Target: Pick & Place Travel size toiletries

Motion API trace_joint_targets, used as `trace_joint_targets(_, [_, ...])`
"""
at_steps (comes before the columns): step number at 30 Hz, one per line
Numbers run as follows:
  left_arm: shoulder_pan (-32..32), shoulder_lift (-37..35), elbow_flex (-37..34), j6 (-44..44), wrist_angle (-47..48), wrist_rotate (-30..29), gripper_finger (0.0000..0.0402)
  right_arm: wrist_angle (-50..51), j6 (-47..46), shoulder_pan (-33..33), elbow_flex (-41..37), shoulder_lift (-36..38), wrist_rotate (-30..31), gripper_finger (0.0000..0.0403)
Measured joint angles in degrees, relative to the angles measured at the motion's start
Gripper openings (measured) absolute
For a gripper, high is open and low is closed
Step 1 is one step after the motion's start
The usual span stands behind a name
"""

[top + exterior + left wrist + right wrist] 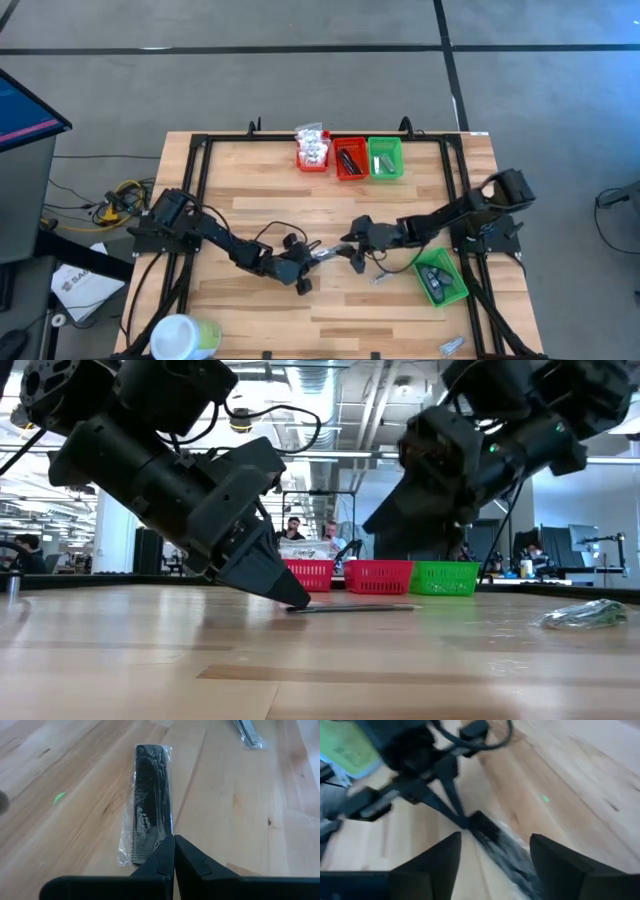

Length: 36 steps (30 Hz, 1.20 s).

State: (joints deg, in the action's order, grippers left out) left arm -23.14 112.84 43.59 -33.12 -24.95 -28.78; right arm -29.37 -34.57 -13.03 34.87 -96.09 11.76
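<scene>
Left gripper (174,851) pinched tight on crinkly clear sleeve of flat black toothed comb (148,800), frame centre on pale wood-grain bench (235,810). Right gripper (492,851) spread wide, holding nothing. No readable labels.

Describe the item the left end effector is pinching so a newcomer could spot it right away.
Start at the wooden table and find where the two arms meet near its middle. There the left end effector, fingers shut, pinches the end of a black comb sealed in a clear plastic sleeve, lying flat on the wood. Unlike the other wrapped item nearby, it is broad, black and toothed.
</scene>
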Motion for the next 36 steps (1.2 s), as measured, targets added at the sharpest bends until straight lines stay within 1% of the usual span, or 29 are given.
trace_joint_targets(4, [-0.53,0.04,-0.02,3.36,0.36,0.3,0.0,1.01,-1.04,1.06,-0.04,-0.75,-0.78,0.024])
trace_joint_targets(8, [-0.99,-0.59,-0.16,7.14,0.52,-0.02,0.0,0.42,-1.02,1.19,0.0,-1.03,-1.44,0.0236])
trace_joint_targets(10, [-1.38,-1.73,-0.26,8.6,0.94,-1.41,0.0,0.36,-1.02,1.07,0.0,-1.03,-1.44,0.0232])
trace_joint_targets(14, [-1.49,-3.45,-0.5,9.2,2.21,-1.3,0.0,0.4,-0.94,0.73,0.0,-1.03,-1.43,0.0225])
trace_joint_targets(19, [-1.74,-3.09,-0.46,8.67,1.37,-1.01,0.0,0.6,-0.85,0.69,0.0,-1.03,-1.45,0.0224])
trace_joint_targets(23, [-3.09,-3.28,-0.49,9.02,1.52,-4.79,0.0,0.61,-0.87,0.7,0.0,-1.03,-1.45,0.0225])
trace_joint_targets(29, [-4.05,-3.52,-0.46,10.6,-0.87,-5.52,0.0,0.42,-2.64,0.69,0.02,-1.69,-3.32,0.0225])
trace_joint_targets(32, [-4.77,-3.52,-0.46,12.15,-2.52,-7.36,0.0,0.4,-2.94,0.69,0.0,-2.34,-3.51,0.0225])
trace_joint_targets(36, [-4.81,-3.63,-0.38,13.17,-4.3,-5.14,0.0,1.22,-2.14,0.7,-0.07,-2.72,-3.52,0.0225])
